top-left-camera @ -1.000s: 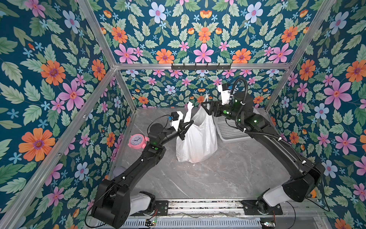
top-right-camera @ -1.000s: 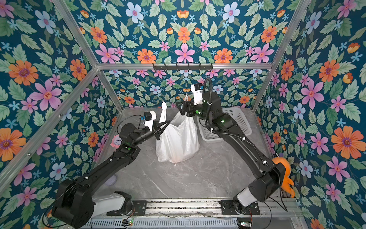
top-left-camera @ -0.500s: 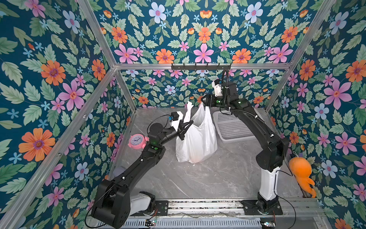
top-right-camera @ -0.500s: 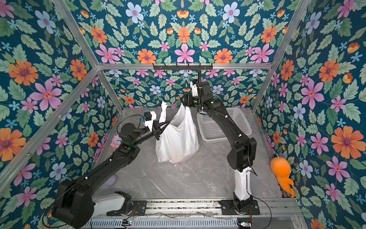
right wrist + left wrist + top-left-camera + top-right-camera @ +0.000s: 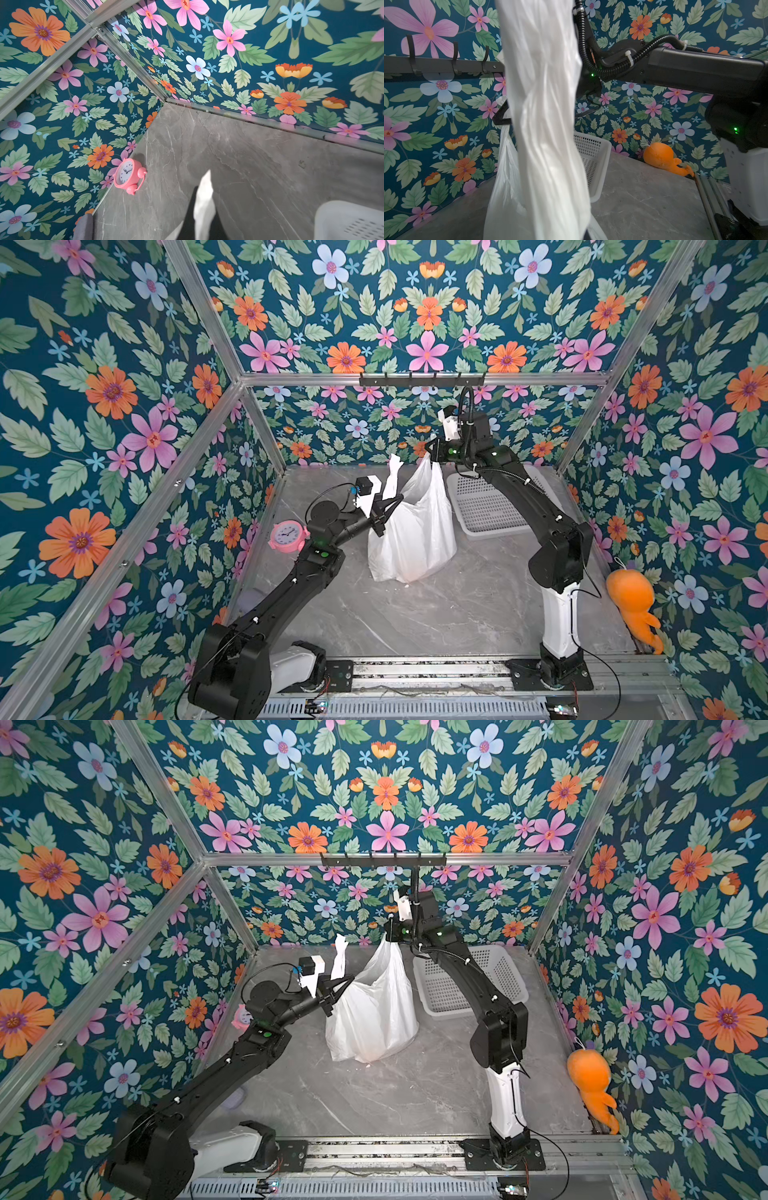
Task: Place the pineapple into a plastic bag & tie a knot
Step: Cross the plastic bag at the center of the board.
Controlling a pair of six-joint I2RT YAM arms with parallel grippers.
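The white plastic bag [image 5: 411, 539] [image 5: 374, 1011] stands upright mid-table in both top views. My left gripper [image 5: 395, 502] [image 5: 345, 982] is shut on its left handle strap [image 5: 546, 104], whose end sticks up above the fingers. My right gripper [image 5: 432, 454] [image 5: 388, 934] [image 5: 204, 224] hangs high near the back wall. It is shut on the right handle strap [image 5: 204, 199], pulling that side of the bag up taut. The pineapple is hidden, and a knot is out of view.
A white perforated basket [image 5: 486, 510] sits behind the bag on the right, under my right forearm. A pink alarm clock [image 5: 286, 534] stands by the left wall. An orange plush toy [image 5: 631, 597] lies at the right edge. A black hook rail [image 5: 422, 379] runs overhead at the back.
My right gripper has closed on the right handle strap, while the right arm folded up to a raised elbow. The left arm has stayed put.
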